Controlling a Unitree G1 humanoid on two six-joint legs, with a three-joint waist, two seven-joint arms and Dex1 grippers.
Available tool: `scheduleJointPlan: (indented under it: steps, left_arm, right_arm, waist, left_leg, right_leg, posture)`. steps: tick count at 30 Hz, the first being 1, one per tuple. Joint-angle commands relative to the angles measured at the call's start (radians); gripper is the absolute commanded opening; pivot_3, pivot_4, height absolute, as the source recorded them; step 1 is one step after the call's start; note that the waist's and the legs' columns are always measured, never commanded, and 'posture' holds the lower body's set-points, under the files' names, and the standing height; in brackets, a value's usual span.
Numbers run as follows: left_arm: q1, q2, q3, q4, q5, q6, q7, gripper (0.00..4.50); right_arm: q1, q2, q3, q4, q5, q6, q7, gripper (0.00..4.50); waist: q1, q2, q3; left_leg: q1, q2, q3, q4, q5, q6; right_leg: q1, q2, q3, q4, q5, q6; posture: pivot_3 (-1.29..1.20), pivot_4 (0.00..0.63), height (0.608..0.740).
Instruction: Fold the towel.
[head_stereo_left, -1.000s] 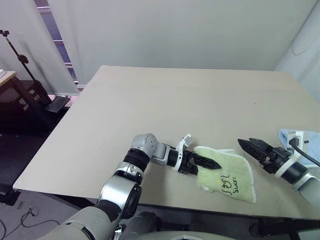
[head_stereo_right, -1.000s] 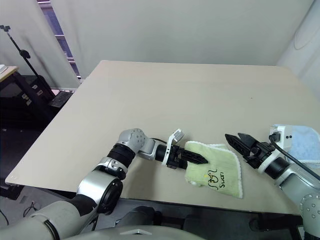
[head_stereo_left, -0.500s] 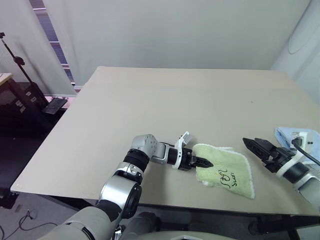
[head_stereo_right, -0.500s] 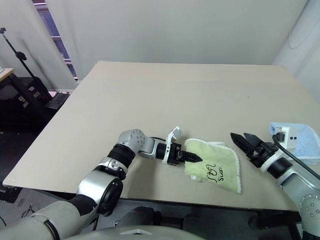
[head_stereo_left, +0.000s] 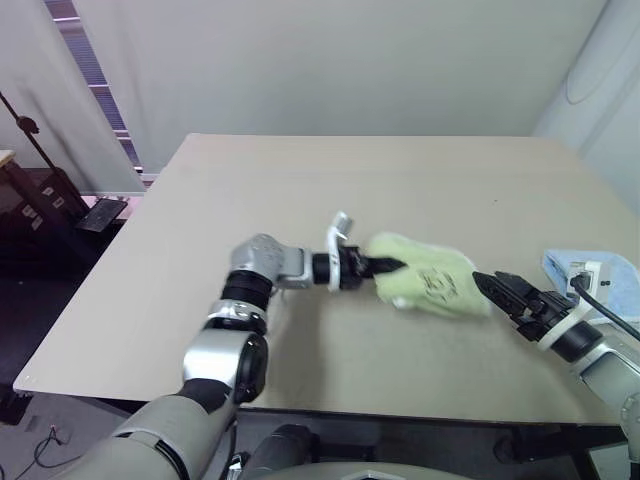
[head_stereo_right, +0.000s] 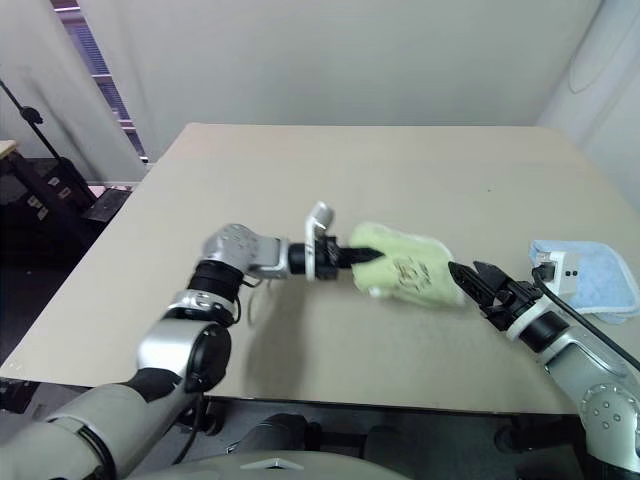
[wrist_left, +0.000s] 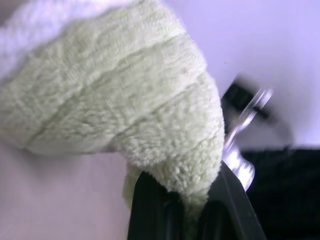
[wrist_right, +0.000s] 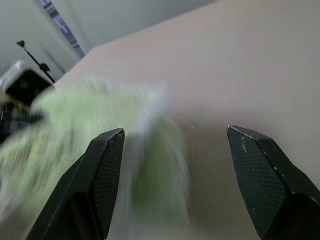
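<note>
The light green towel (head_stereo_left: 428, 284) hangs bunched above the table, lifted by its left edge, its printed motif facing me. My left gripper (head_stereo_left: 386, 266) points to the right and is shut on that edge; in the left wrist view the terry cloth (wrist_left: 115, 100) is pinched between its black fingers (wrist_left: 155, 210). My right gripper (head_stereo_left: 490, 286) is open just to the right of the towel, close to its hanging end, with nothing between its fingers (wrist_right: 102, 165). The towel (wrist_right: 95, 125) shows blurred beyond them.
The tan table (head_stereo_left: 350, 180) stretches wide behind the towel. At its right edge lies a light blue folded cloth (head_stereo_left: 608, 270) partly behind my right arm's small white camera (head_stereo_left: 583, 272) and its black cable. A dark stand (head_stereo_left: 30, 150) is off the table's left side.
My left gripper closed on the towel's left edge, then rose and moved away from the table's front edge, pulling the towel up off the table. The right gripper stayed put.
</note>
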Motion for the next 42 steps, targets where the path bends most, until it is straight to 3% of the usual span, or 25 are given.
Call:
scheduleJointPlan:
  steps: [1,5,12,19,25,29,33,42]
  left_arm:
    - [-0.037,0.078,0.142,-0.051,-0.044,-0.047,0.106,0.04]
    - [-0.047,0.195,0.307,-0.083,-0.080,-0.137,0.241,0.04]
    - [0.021,0.287,0.515,-0.210,-0.131,-0.263,0.526,0.04]
    - [0.193,0.252,0.601,-0.415,-0.211,-0.203,0.742,0.04]
    - [0.324,0.161,0.680,-0.515,-0.271,-0.286,0.898,0.04]
    - [0.378,0.105,0.655,-0.549,-0.302,-0.295,0.954,0.04]
    - [0.403,0.086,0.625,-0.562,-0.353,-0.272,0.989,1.24]
    - [0.451,0.088,0.615,-0.590,-0.502,-0.233,1.106,4.46]
  right_arm:
    - [-0.043,0.007,0.027,0.019,-0.025,-0.029,0.022,3.40]
    - [-0.104,0.011,0.063,0.072,-0.049,-0.034,0.042,3.40]
    - [-0.202,0.007,0.125,0.169,-0.105,-0.049,0.099,3.40]
    - [-0.268,-0.011,0.179,0.234,-0.168,-0.053,0.162,3.40]
    - [-0.280,-0.008,0.184,0.256,-0.201,-0.056,0.191,3.40]
    - [-0.274,0.000,0.187,0.251,-0.218,-0.056,0.196,3.40]
    - [-0.268,0.001,0.186,0.245,-0.229,-0.055,0.195,3.40]
    - [-0.234,-0.011,0.176,0.212,-0.227,-0.050,0.207,3.40]
  waist:
    - [-0.001,-0.001,0.001]
    - [-0.001,-0.002,0.001]
    - [0.001,-0.004,0.001]
    - [0.001,-0.005,0.001]
    - [0.003,-0.006,0.001]
    - [0.002,-0.007,0.000]
    - [0.000,-0.007,0.000]
    - [0.001,-0.008,-0.001]
  left_leg:
    - [0.000,0.000,0.000,0.000,0.000,0.000]
    - [0.000,0.000,0.000,0.000,0.000,-0.001]
    - [0.001,0.000,0.000,0.002,0.001,-0.002]
    - [0.003,0.000,0.001,0.002,0.002,-0.003]
    - [0.006,0.000,0.001,0.002,0.002,-0.004]
    - [0.006,0.000,0.001,0.002,0.002,-0.004]
    - [0.008,0.000,0.001,0.002,0.002,-0.004]
    - [0.008,0.000,0.001,0.002,0.002,-0.004]
  right_leg:
    - [0.000,0.001,0.000,0.001,0.000,0.000]
    - [-0.001,0.001,0.001,0.002,0.000,0.000]
    - [-0.001,0.001,0.001,0.005,0.000,0.000]
    - [-0.001,0.001,0.002,0.009,0.000,0.000]
    - [0.001,0.001,0.002,0.010,0.001,-0.001]
    - [0.002,0.001,0.002,0.010,0.001,-0.001]
    - [0.003,0.001,0.003,0.010,0.001,-0.001]
    - [0.003,0.001,0.003,0.010,0.001,-0.002]
  posture:
    - [0.00,0.000,0.740]
    - [0.00,0.000,0.740]
    - [0.00,0.000,0.740]
    - [0.00,0.000,0.740]
    - [0.00,0.000,0.740]
    - [0.00,0.000,0.740]
    - [0.00,0.000,0.740]
    - [0.00,0.000,0.740]
